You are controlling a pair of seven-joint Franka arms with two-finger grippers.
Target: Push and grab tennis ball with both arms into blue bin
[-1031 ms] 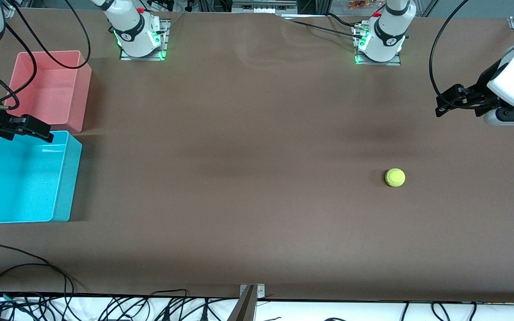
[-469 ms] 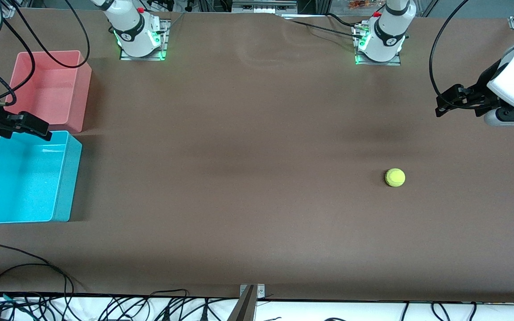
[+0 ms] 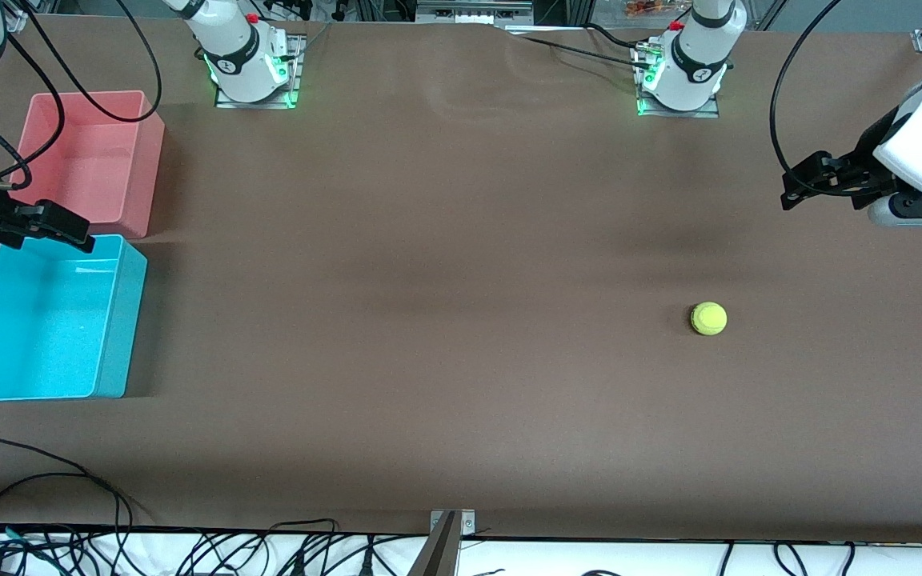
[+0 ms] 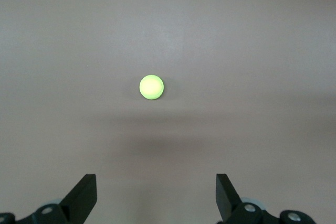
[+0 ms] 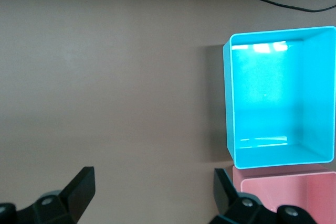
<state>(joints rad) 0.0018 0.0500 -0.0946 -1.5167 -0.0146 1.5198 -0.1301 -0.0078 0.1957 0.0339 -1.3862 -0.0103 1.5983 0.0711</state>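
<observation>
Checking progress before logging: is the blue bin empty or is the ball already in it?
Empty. The blue bin shows only bare floor; the tennis ball lies on the table.

Robot lab; bolted arm bases (image 3: 251,70)

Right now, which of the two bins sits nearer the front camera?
The blue bin. It lies lower in the front view, just below the pink-red bin, at the right arm's end of the table. Both are empty.

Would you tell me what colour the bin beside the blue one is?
Pink-red; the pink bin shows best in the front view.
</observation>
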